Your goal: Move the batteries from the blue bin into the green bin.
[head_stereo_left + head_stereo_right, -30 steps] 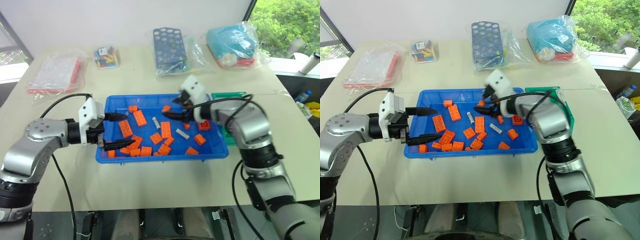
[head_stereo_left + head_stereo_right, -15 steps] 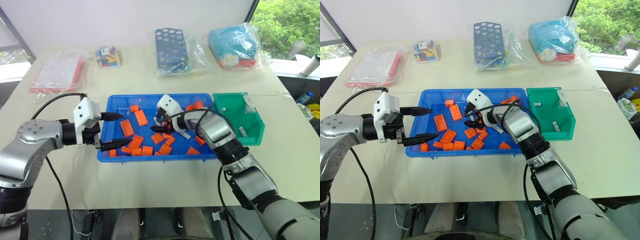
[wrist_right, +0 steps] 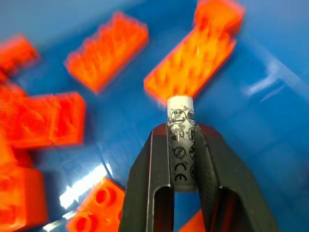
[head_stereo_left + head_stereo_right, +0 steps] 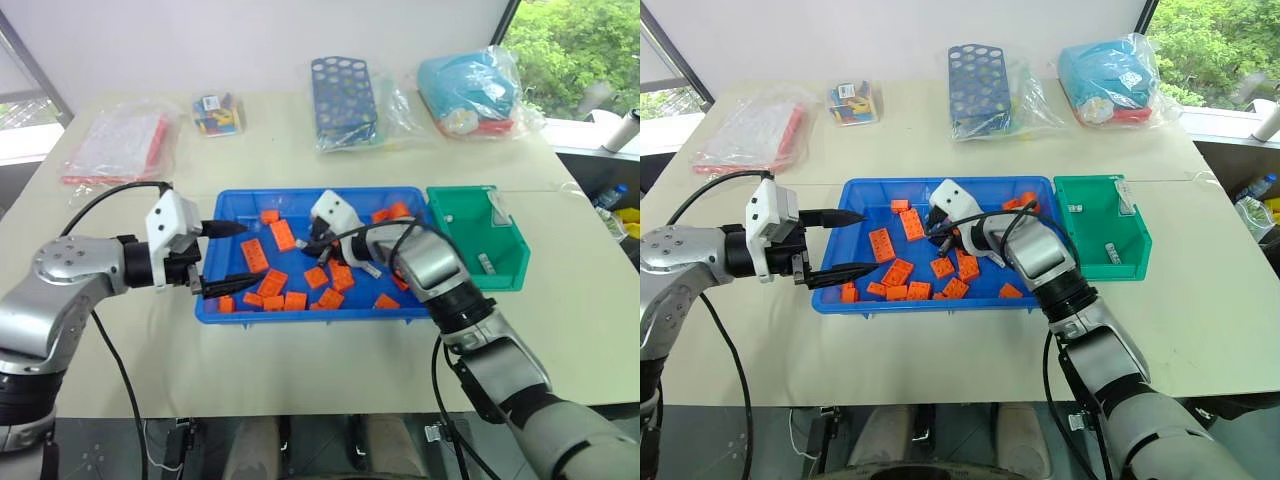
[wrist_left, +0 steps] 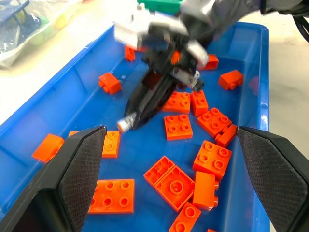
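Note:
The blue bin (image 4: 300,313) lies mid-table, strewn with orange bricks (image 4: 272,283). My right gripper (image 4: 309,243) is down in its middle, shut on one of the batteries (image 3: 179,108), a silver-grey cylinder that sticks out past the fingertips (image 3: 159,140). The left wrist view shows the same battery (image 5: 125,124) just above the bin floor. Another battery (image 4: 367,268) lies in the bin beside my right forearm. My left gripper (image 4: 245,257) hovers open at the bin's left end, nothing between its fingers. The green bin (image 4: 455,225) stands against the blue bin's right side with a small grey cylinder (image 4: 1110,250) inside.
Along the table's far side lie a dark-blue perforated rack in plastic wrap (image 4: 340,100), a bagged teal item (image 4: 470,90), a small bag of coloured pieces (image 4: 218,112) and a flat bag with red parts (image 4: 118,145). Bare tabletop runs in front of both bins.
My right gripper swung left from the blue bin's right part to its middle, dropped to a battery and closed on it. The left gripper has stayed put and open.

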Robot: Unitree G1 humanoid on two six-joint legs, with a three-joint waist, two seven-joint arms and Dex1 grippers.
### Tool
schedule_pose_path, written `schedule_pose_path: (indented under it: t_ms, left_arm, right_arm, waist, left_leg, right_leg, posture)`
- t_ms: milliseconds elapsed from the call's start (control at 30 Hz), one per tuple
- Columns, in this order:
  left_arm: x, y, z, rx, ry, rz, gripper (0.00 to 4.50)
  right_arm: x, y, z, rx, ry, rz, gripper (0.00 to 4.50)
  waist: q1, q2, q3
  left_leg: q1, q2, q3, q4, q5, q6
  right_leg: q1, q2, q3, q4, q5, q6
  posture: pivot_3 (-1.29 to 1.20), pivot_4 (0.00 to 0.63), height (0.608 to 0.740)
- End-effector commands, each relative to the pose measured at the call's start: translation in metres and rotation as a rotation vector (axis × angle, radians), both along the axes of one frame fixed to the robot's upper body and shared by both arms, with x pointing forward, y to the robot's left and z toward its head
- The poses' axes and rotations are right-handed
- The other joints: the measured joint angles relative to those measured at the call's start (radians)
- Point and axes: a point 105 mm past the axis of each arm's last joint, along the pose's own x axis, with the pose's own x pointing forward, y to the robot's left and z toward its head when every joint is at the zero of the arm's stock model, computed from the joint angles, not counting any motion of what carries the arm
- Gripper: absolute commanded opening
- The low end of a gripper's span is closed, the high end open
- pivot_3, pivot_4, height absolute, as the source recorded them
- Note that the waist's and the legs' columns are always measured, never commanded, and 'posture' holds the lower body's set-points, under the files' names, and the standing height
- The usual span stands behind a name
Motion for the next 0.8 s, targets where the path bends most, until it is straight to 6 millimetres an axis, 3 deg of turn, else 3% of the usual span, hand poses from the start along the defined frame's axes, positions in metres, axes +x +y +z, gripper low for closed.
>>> schedule_pose_path:
  t_ms: [33, 133, 233, 400, 467, 667, 800]
  left_arm:
    - [0.001, -0.004, 0.004, -0.003, -0.027, -0.028, 4.50]
    - [0.003, -0.006, 0.002, -0.009, -0.023, -0.041, 4.50]
    - [0.005, -0.008, 0.000, -0.014, -0.022, -0.053, 4.50]
    - [0.007, -0.013, 0.000, -0.014, -0.021, -0.079, 4.50]
    - [0.008, -0.014, 0.000, -0.013, -0.021, -0.085, 4.50]
    - [0.011, -0.016, 0.004, -0.011, -0.025, -0.096, 4.50]
    - [0.010, -0.017, 0.004, -0.009, -0.025, -0.097, 4.50]
  right_arm:
    - [0.007, -0.042, 0.062, 0.105, -0.106, -0.124, 0.10]
    - [0.007, -0.106, 0.082, 0.084, -0.136, -0.297, 0.10]
    - [-0.003, -0.152, 0.083, 0.028, -0.139, -0.414, 0.10]
    - [-0.025, -0.195, 0.071, -0.011, -0.097, -0.537, 0.10]
    - [-0.029, -0.202, 0.065, -0.016, -0.080, -0.567, 0.10]
    - [-0.027, -0.202, 0.063, -0.077, -0.126, -0.562, 3.07]
    - [-0.026, -0.169, 0.079, -0.025, -0.172, -0.434, 3.07]
  waist:
    - [0.001, 0.000, 0.000]
    - [0.004, 0.000, 0.000]
    - [-0.001, -0.001, 0.000]
    - [-0.012, 0.000, 0.000]
    - [-0.011, 0.000, 0.000]
    - [-0.004, 0.000, 0.000]
    - [-0.004, 0.000, 0.000]
  left_leg:
    - [0.000, 0.000, 0.000, 0.000, 0.000, 0.000]
    - [0.000, -0.001, 0.000, 0.000, 0.000, 0.000]
    - [0.000, -0.001, 0.000, -0.001, 0.000, 0.000]
    - [0.001, -0.001, 0.001, -0.002, 0.000, 0.000]
    - [0.002, -0.001, 0.001, -0.002, 0.000, 0.000]
    - [0.001, -0.001, 0.000, 0.000, 0.000, 0.000]
    - [0.001, -0.001, 0.000, 0.000, 0.000, 0.000]
  right_leg:
    - [0.000, 0.000, 0.000, 0.000, 0.000, 0.000]
    - [0.001, -0.001, 0.000, -0.001, 0.000, 0.000]
    - [0.001, -0.001, 0.000, -0.002, 0.000, 0.000]
    - [0.000, 0.001, 0.001, -0.001, 0.000, 0.000]
    - [0.000, 0.001, 0.001, 0.000, 0.000, 0.000]
    - [0.000, 0.001, 0.001, 0.000, 0.000, 0.000]
    - [0.000, 0.001, 0.001, 0.000, 0.000, 0.000]
  posture:
    - [0.00, 0.150, 0.737]
    - [0.00, 0.150, 0.737]
    - [0.00, 0.150, 0.737]
    - [0.00, 0.150, 0.737]
    - [0.00, 0.150, 0.737]
    - [0.00, 0.150, 0.737]
    - [0.00, 0.150, 0.737]
